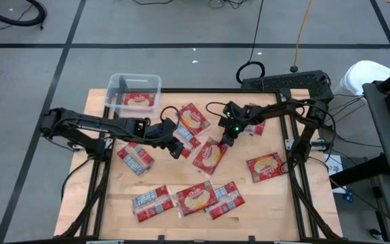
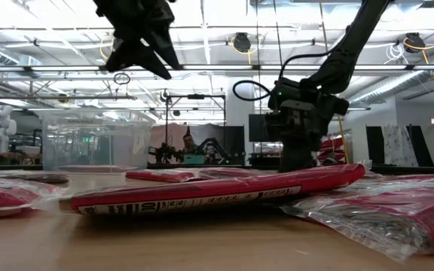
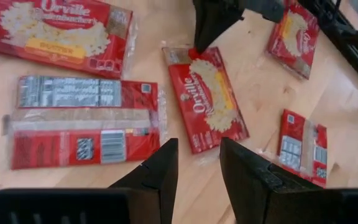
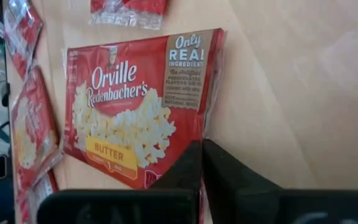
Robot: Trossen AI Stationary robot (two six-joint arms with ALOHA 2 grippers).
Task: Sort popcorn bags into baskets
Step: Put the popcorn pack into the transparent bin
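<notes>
We saw the right gripper [image 1: 226, 139], fingers pressed together, touching the diagonal center-frame popcorn bag [image 1: 208, 156], the left gripper [image 1: 177, 148] spread nearby.

Wooden table [image 1: 269, 196]; keyboard [image 1: 286, 83] beyond far edge.

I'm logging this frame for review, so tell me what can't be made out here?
- High view: the left gripper covers part of a popcorn bag.
- Right wrist view: whether the right gripper pinches the bag or only touches its edge.
- Low view: the basket's contents, blurred by its clear walls.
</notes>
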